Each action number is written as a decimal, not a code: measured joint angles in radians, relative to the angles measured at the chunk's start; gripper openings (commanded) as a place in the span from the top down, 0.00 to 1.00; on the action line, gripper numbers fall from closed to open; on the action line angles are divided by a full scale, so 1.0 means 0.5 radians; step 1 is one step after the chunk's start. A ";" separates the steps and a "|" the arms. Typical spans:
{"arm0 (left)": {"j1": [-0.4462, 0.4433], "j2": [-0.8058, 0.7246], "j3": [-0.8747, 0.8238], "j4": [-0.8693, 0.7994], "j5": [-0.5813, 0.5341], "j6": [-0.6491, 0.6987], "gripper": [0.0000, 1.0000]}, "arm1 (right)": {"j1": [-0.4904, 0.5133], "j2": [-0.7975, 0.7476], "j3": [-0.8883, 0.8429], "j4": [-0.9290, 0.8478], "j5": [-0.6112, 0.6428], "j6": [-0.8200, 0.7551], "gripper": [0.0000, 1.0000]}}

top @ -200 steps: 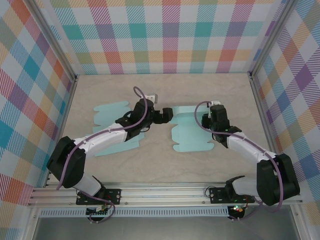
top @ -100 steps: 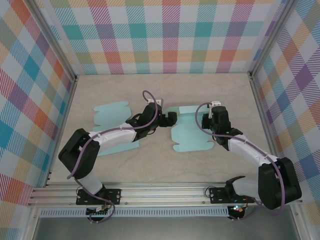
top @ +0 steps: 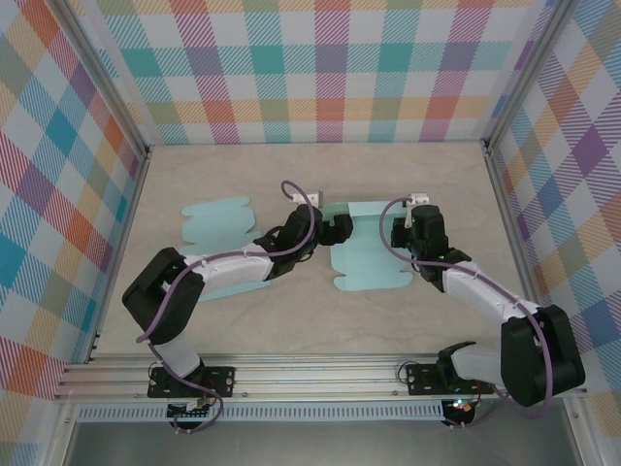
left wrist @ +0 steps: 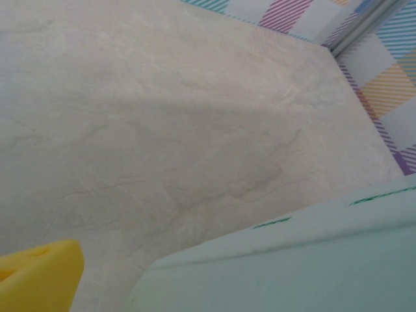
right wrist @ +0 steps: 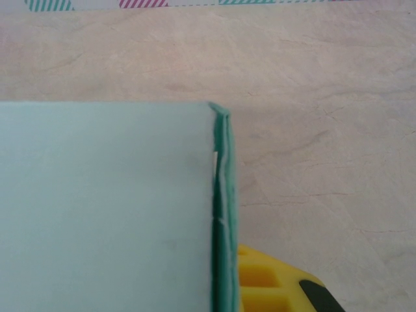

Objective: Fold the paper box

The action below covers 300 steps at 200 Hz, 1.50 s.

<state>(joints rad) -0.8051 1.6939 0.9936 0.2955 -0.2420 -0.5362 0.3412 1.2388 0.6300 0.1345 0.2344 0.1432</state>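
The paper box (top: 369,260) is a pale teal sheet, partly folded, its back part raised off the table, with another teal part (top: 217,219) showing at the left beyond the left arm. My left gripper (top: 342,230) is open at the sheet's upper left edge. In the left wrist view one yellow finger (left wrist: 39,278) shows at the lower left, and the paper box (left wrist: 292,266) rises close by at the lower right. My right gripper (top: 419,231) is shut on the sheet's right edge. There the paper box (right wrist: 104,208) stands as a doubled edge against a yellow finger (right wrist: 266,286).
Checked walls (top: 320,68) enclose the beige table (top: 320,320) at the back and both sides. The left arm (top: 233,267) lies across the teal sheet's left part. A metal rail (top: 320,374) runs along the near edge.
My left arm has reached to the right, bringing its open gripper up to the sheet's left edge. The right arm and its grip have stayed put.
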 measured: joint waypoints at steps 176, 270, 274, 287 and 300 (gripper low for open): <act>-0.130 -0.108 -0.547 0.386 0.216 -0.446 0.43 | 0.002 0.032 -0.060 0.005 0.008 0.002 1.00; -0.130 0.035 -0.294 0.436 0.201 -0.379 0.60 | 0.002 0.028 -0.066 0.008 0.017 0.002 1.00; -0.130 0.042 -0.289 0.439 0.201 -0.375 0.61 | 0.002 0.028 -0.066 0.008 0.018 0.002 1.00; -0.130 0.062 -0.275 0.459 0.208 -0.355 0.64 | 0.002 0.028 -0.066 0.008 0.024 0.003 1.00; -0.130 0.082 -0.250 0.465 0.222 -0.340 0.65 | 0.002 0.028 -0.066 0.008 0.024 0.003 1.00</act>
<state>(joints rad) -0.8703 1.7351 0.8684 0.5282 -0.1310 -0.7063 0.3420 1.2530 0.5968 0.1387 0.2466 0.1448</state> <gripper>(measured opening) 0.364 0.102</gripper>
